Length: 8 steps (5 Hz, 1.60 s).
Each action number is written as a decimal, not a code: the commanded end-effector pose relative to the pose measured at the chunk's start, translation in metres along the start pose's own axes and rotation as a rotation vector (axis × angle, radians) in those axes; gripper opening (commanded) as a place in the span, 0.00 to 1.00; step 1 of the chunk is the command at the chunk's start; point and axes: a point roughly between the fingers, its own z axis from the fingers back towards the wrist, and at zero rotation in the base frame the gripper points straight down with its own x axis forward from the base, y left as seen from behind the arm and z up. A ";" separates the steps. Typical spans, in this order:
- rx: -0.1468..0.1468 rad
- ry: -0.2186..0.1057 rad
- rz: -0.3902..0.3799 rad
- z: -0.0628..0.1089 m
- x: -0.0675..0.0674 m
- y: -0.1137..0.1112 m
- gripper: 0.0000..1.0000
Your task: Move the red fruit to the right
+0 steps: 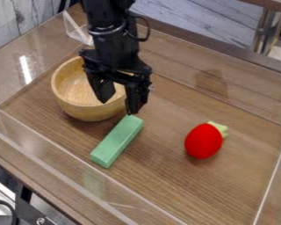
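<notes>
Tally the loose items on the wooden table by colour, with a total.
Red: 1, the fruit
Green: 1, the block
Tan wood: 1, the bowl
Total: 3

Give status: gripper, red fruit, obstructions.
Gripper open, empty, over the wooden bowl's near rim. Red fruit lying free on the table, right side. Green block between bowl and fruit, touching neither.
</notes>
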 end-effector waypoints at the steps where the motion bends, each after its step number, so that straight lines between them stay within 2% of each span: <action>1: 0.012 0.007 -0.006 -0.005 0.000 0.000 1.00; 4: 0.034 0.035 0.001 -0.021 -0.004 0.001 1.00; 6: 0.039 0.077 0.009 -0.034 -0.008 0.000 1.00; 8: 0.041 0.105 0.011 -0.043 -0.010 -0.005 1.00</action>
